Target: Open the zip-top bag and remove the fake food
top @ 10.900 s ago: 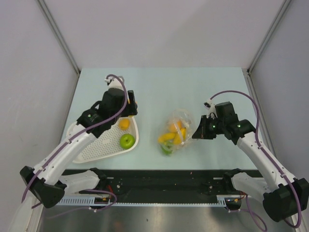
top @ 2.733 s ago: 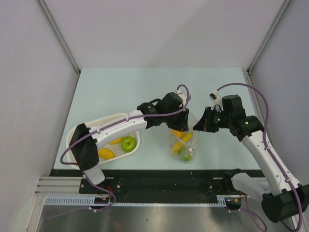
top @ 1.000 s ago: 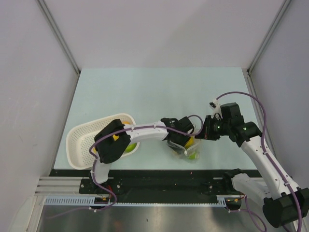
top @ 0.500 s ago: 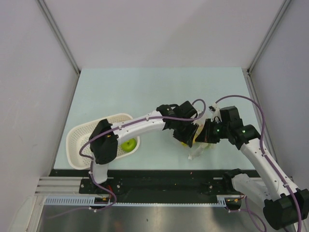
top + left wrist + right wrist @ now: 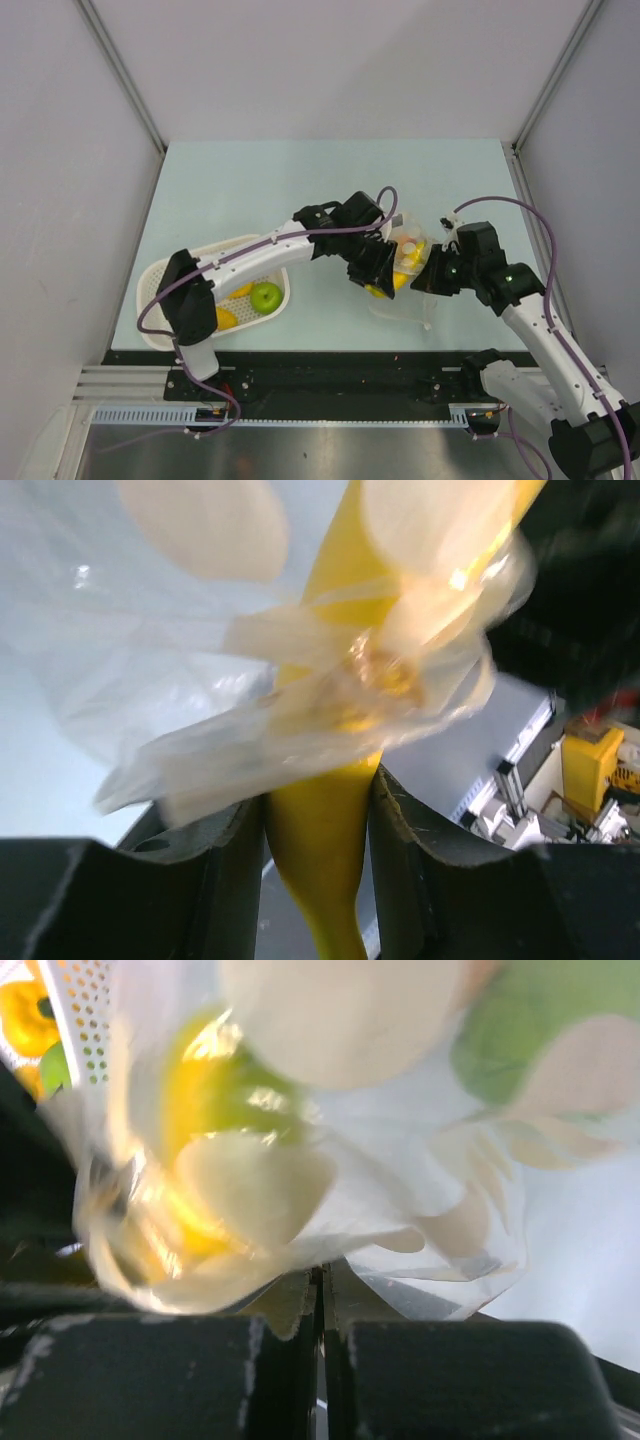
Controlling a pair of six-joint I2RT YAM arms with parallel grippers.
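1. the pale surface (image 5: 300,190) carries everything, with both arms based at its 6 o'clock edge.
2. the left arm (image 5: 270,250) reaches from 8 o'clock across to the bag; the right arm (image 5: 535,320) comes in from 4 o'clock.
3. a white perforated basket (image 5: 284,285) sits at about 8 o'clock on the surface, well apart from the bag.
4. the zip-top bag (image 5: 405,305), clear and crumpled, is at about 4 o'clock from the surface's centre, between the two end effectors, with fake food showing through the film.
5. the left end effector (image 5: 378,285) is at the bag's 9 o'clock side. the left wrist view shows its fingers clenched on a yellow banana (image 5: 318,880), whose upper part is under bag film.
6. the right end effector (image 5: 432,278) is at the bag's 3 o'clock side. the right wrist view shows its fingers pressed together, pinching the bag's film.
7. a green apple (image 5: 265,296) and yellow pieces (image 5: 225,318) lie in the basket.
8. a blurred green piece (image 5: 510,1030) shows through the bag in the right wrist view.
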